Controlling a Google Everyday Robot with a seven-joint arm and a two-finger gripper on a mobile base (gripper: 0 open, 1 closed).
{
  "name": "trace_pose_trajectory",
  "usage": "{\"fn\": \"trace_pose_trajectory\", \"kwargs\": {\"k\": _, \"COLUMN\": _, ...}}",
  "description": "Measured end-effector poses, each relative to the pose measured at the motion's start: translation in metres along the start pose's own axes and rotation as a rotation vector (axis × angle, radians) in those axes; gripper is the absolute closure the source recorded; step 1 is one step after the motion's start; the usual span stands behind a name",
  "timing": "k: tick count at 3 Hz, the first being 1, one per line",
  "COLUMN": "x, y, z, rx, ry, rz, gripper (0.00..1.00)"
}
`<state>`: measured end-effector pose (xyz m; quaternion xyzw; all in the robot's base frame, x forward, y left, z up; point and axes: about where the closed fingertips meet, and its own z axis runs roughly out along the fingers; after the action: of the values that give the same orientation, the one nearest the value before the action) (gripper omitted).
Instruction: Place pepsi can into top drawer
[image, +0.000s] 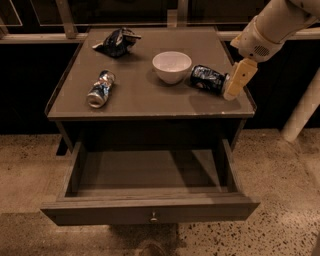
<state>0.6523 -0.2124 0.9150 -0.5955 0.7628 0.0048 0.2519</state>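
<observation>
The pepsi can (207, 79), dark navy with white markings, lies on its side on the cabinet top (140, 102), just right of the white bowl (171, 66). My gripper (235, 81) hangs from the cream arm at the upper right, right beside the can's right end, over the cabinet's right edge. The top drawer (150, 210) is pulled fully open below the cabinet top. It holds nothing, and its small round knob sits on the front panel.
A paler silver-and-light-blue can (100, 89) lies on its side at the left of the cabinet top. A dark blue foil snack bag (116, 41) lies at the back left. A white post (305, 107) stands at the right on the speckled floor.
</observation>
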Motion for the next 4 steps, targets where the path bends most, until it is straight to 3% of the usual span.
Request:
{"fn": "trace_pose_trajectory", "kwargs": {"k": 2, "x": 0.003, "y": -0.022, "z": 0.051, "rx": -0.071, "ry": -0.006, "rz": 0.077, "gripper": 0.00}}
{"fn": "trace_pose_trajectory", "kwargs": {"k": 4, "x": -0.001, "y": -0.049, "z": 0.087, "rx": -0.091, "ry": -0.012, "rz": 0.118, "gripper": 0.00}}
